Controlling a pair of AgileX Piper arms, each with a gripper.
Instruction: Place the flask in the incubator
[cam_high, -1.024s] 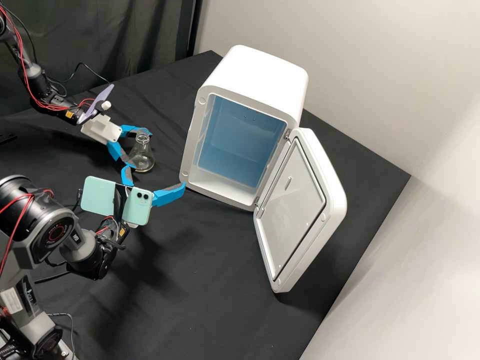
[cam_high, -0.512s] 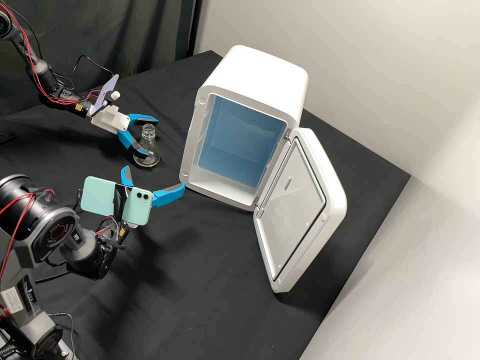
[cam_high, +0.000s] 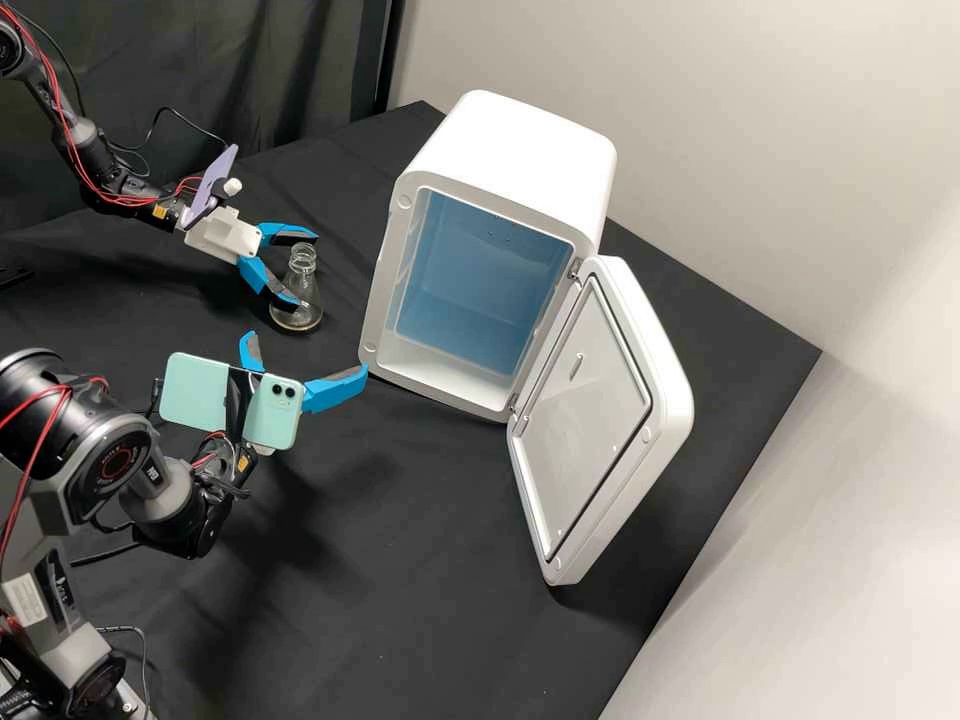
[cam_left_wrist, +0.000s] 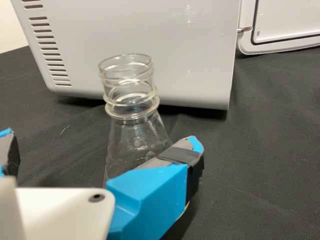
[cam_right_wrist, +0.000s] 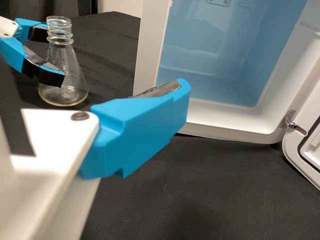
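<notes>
Right finger (cam_right_wrist: 137, 125) juts forward, grey pad showing. Ahead and to its right: incubator (cam_right_wrist: 150, 55), open, blue inside, door (cam_right_wrist: 305, 150) edge off to the side. Ahead left: flask (cam_right_wrist: 62, 80) upright on bench (cam_right_wrist: 200, 190), left gripper (cam_right_wrist: 52, 50) straddling it, one finger by the neck, one crossing the body.

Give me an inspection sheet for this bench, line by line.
Surface: black cloth-covered bench, flat.
Job's things: clear glass conical flask upright and uncapped on the bench, beside the white box-shaped incubator; its door hangs wide open, and nothing is visible in the blue chamber.
Clutter: nothing seen.
Grippers: left hand open, blue fingers on either side of the flask; right hand open and holding nothing, near the incubator's lower front corner.
Cables: red and black wires run along the left arm, away from the flask.
Surroundings: black curtain behind, white wall beyond the incubator.
</notes>
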